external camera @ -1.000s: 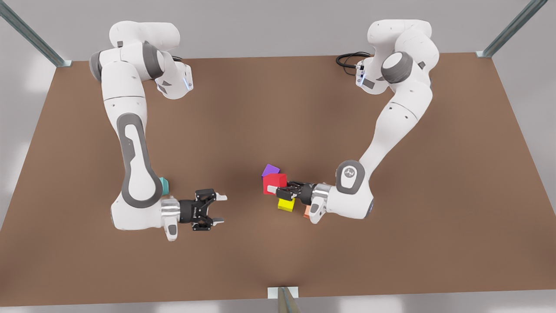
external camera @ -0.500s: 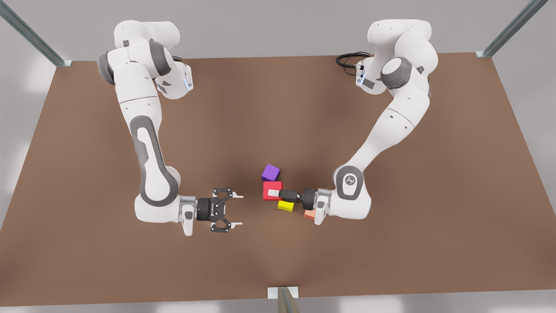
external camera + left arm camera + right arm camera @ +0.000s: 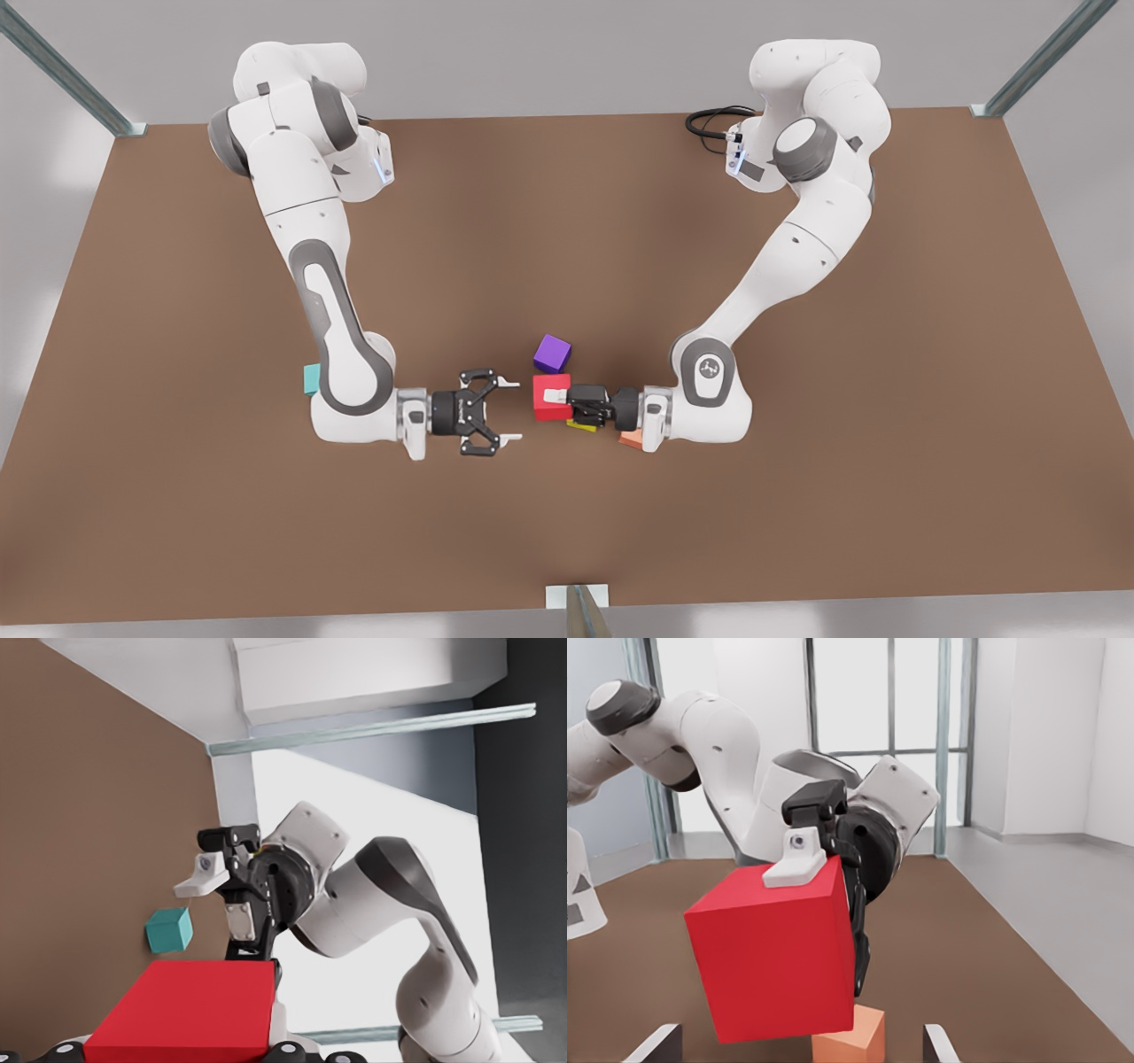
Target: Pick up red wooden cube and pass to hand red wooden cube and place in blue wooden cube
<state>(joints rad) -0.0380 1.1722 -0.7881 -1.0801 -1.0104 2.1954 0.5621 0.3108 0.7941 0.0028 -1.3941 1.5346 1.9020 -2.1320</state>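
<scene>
Front view: your left gripper (image 3: 558, 396) is clenching the red wooden cube (image 3: 542, 406), facing the spread-open right gripper (image 3: 509, 409) at its nine o'clock. Releasing early risks dropping it, well apart from the blue wooden cube (image 3: 311, 379).

A simulated robotics lab: two white robot arms (image 3: 328, 292) mounted at a bare brown table (image 3: 567, 213), metal frame posts (image 3: 66, 75) and plain grey walls around.

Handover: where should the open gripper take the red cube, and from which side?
Probably pinch the red wooden cube on its two free side faces, approaching from the front view's left with the right gripper. The left gripper clamps top and bottom, leaving those faces bare.
</scene>
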